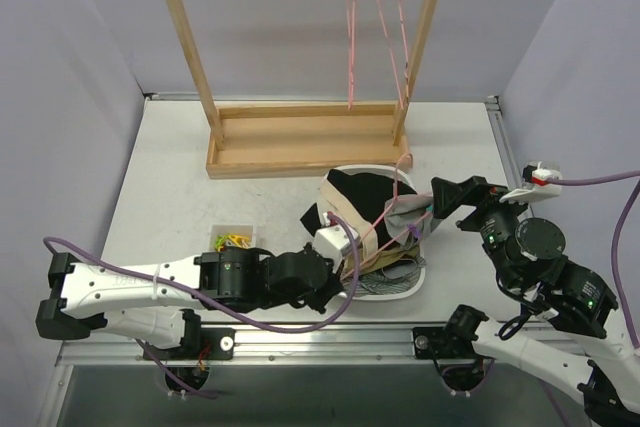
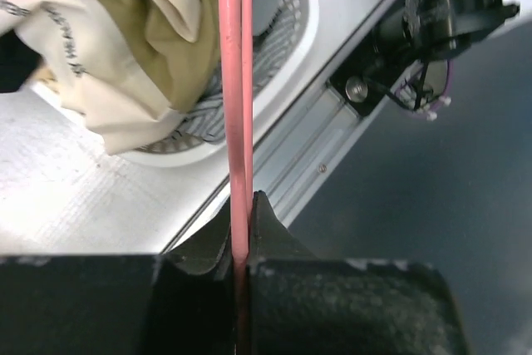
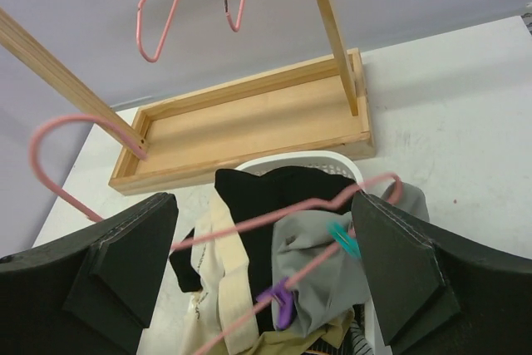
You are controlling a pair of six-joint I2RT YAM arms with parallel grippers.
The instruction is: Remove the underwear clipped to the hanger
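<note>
Pink wire hanger [image 2: 235,122], clenched in the left gripper [image 2: 241,205], lies over a white basket [image 2: 309,14] with grey underwear [image 3: 324,268] lying in it; the right gripper [image 3: 262,247] hovers released.

1. left arm [image 1: 150,287], left of the basket [image 1: 372,168]: white links, black joints, purple cable [image 1: 75,248].
2. right arm [image 1: 550,277], right of the basket: black joints, white link [image 1: 530,352], green light [image 1: 590,298].
3. fingers [image 3: 125,263]: black, wedge-shaped.

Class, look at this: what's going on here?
The left gripper is shut on a pink hanger, holding it over a white basket of clothes. Grey underwear lies in the basket, below the hanger's empty teal and purple clips. The right gripper is open, pointed at them, holding nothing.
</note>
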